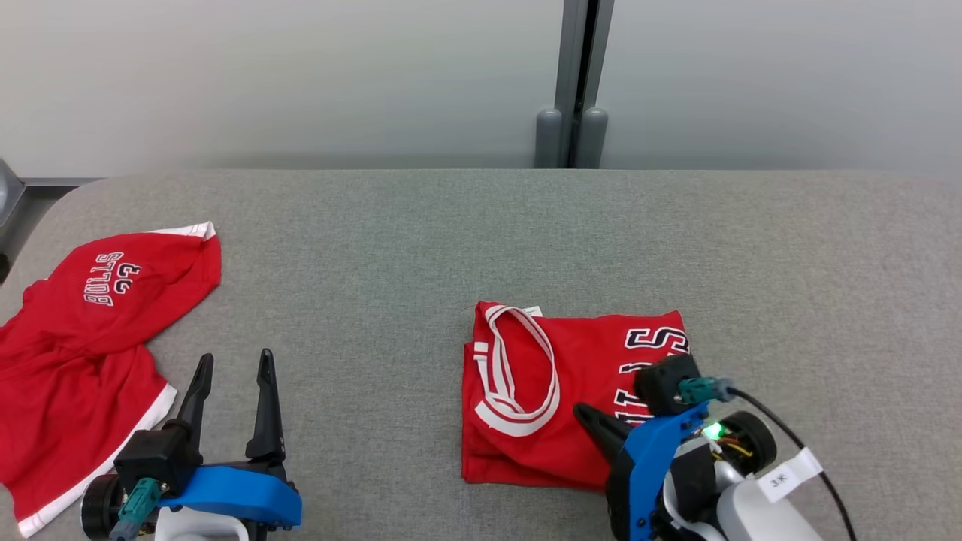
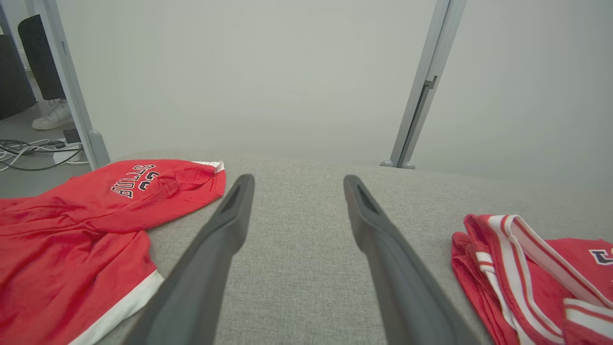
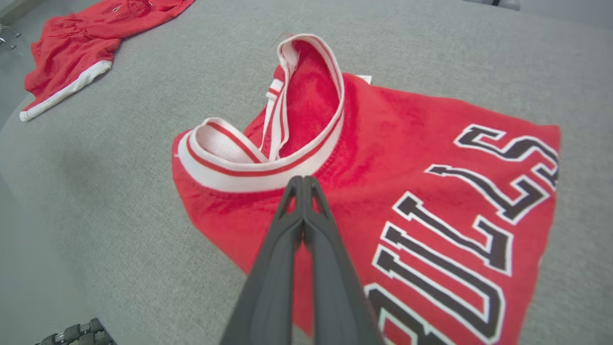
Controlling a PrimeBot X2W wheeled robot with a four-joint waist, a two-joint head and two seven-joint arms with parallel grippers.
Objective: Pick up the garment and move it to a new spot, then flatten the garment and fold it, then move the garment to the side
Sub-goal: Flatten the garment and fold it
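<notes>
Now: garment (image 1: pixel 579 353), a red jersey with dark lettering, lies folded into a rough rectangle on the grey table (image 1: pixel 376 248), its white-and-red collar band (image 1: pixel 518 417) on top at the side away from the lettering. Some creases along the folded edges.

Right gripper (image 1: pixel 582 412) sits over the garment's near edge, fingers angled toward the collar. In the right wrist view, the right gripper (image 3: pixel 302 179) has its jaws pressed together, tips over red cloth just beside the collar band (image 3: pixel 249 177); no cloth seen between them. Whether the tips touch the garment, cannot tell.

Left gripper (image 1: pixel 234 359) is well left of the garment, over bare table, jaws wide apart and holding nothing.

Second red garment (image 1: pixel 98 330), unfolded and rumpled, lies further left of the folded garment, past the left gripper.
</notes>
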